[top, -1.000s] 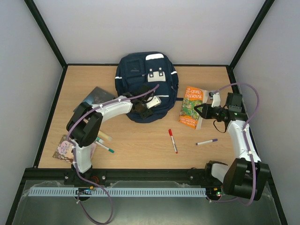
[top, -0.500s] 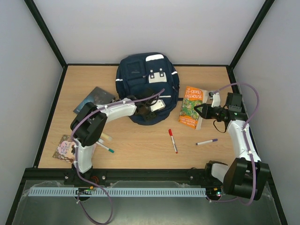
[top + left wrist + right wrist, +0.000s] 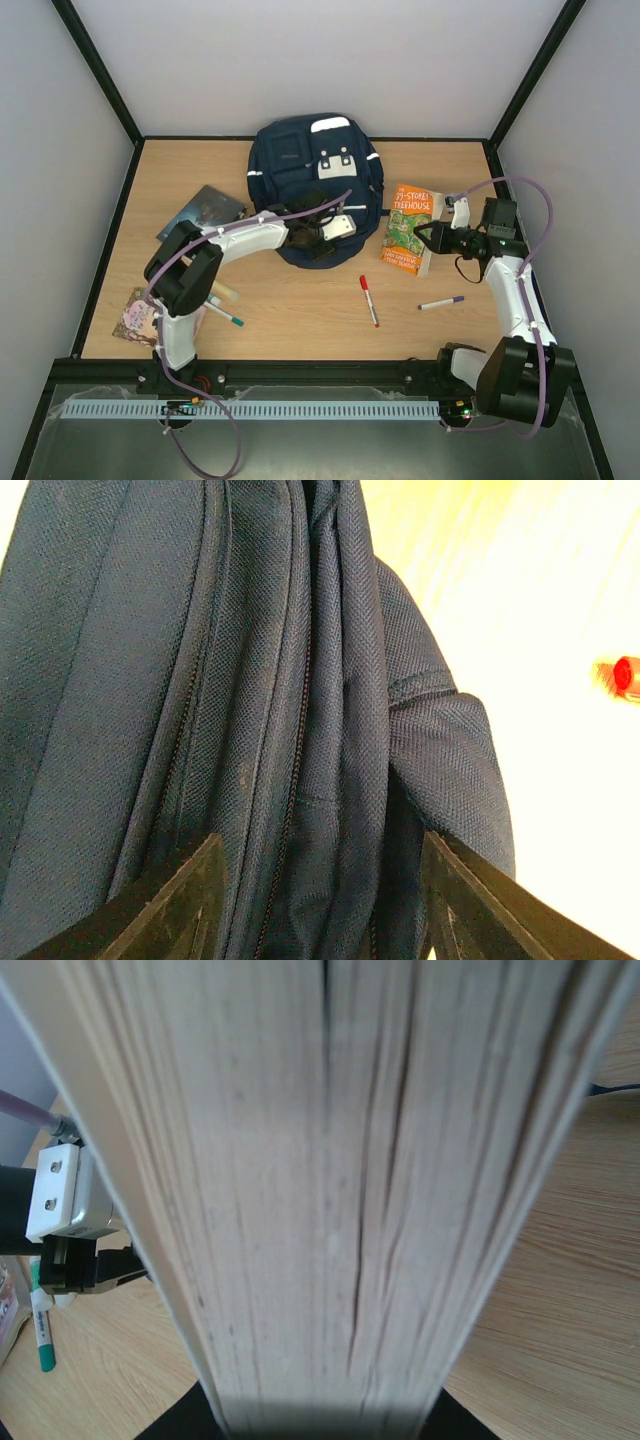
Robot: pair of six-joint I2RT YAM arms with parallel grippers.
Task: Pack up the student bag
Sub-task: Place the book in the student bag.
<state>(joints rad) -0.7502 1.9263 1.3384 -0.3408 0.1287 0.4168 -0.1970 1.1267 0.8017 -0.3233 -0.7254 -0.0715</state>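
1. Bag: navy with white stripes and patches. It lies flat at the upper centre of the top view, against the far edge of the desk.
2. Left pincer: at the bag's lower edge, centre of frame. Its jaws stand apart, with the bag's zip folds between them in the wrist view. Whether the fingers touch the fabric cannot be told.
3. Right pincer: centre right of the top view, closed on the right edge of the orange book. Page edges fill its wrist view.
4. Orange book: cover up, just right of the bag and apart from it.
5. Red marker: on the desk below centre, apart from the bag.
6. Purple pen: on the desk to the right of the red marker, below the right pincer.
7. Dark book: left of the bag, set at an angle.
8. Pink book: lower left, near the desk's corner, partly behind the left arm.
9. Green marker: just right of the pink book.
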